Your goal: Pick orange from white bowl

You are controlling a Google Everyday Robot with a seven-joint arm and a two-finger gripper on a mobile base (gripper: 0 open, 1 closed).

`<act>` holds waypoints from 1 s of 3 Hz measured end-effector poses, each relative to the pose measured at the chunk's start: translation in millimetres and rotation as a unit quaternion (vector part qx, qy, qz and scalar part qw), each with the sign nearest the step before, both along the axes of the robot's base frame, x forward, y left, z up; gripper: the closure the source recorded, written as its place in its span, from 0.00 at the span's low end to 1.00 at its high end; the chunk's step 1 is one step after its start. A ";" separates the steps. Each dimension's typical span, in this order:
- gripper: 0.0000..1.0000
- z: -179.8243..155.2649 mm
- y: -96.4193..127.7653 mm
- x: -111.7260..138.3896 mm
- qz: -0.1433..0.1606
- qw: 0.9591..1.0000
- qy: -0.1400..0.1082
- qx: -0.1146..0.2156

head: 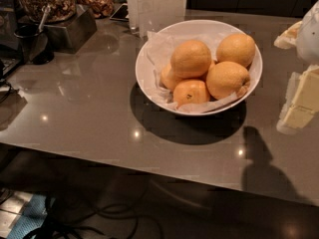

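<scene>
So from where I'm standing this is the approach step, nothing has been grabbed yet. The white bowl point(141, 77) sits on the glossy grey counter point(84, 108), and the orange point(191, 59) I'd bet it's going for is the big round one perched on top of the pile, towards the bowl's back left. The gripper point(291, 78) hangs just off the bowl's right side, above the counter, jaws spread apart with nothing between them. The next move, I reckon, is to swing left over the rim, come down on that top orange and close across its widest part. It's round and dimpled, so an off-centre grip could let it roll out. The tricky bit is the neighbours: another big one point(236, 50) sits right of it, the one with the nubby end point(228, 79) is nearest the gripper and sort of in the way, and the small speckled one point(191, 92) is at the bowl's front. All of them are touching, so nudging one probably shifts the pile, and the crinkled paper point(157, 46) lining the bowl could snag. Behind the bowl there's a clear container point(157, 4). Off to the bowl's far left sit a jar of nuts point(42, 1), a dark box point(70, 29) and a black cup point(31, 44), all well out of the way.
</scene>
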State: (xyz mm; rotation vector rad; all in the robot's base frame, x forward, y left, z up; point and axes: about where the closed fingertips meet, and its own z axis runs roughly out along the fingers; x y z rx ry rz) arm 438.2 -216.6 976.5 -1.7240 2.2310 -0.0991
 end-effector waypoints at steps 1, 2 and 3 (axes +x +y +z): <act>0.00 1.2 0.6 0.8 0.000 1.000 -0.002 0.001; 0.00 13.2 14.0 14.6 0.015 1.000 -0.017 0.013; 0.00 34.5 46.8 44.1 0.055 0.998 -0.032 0.023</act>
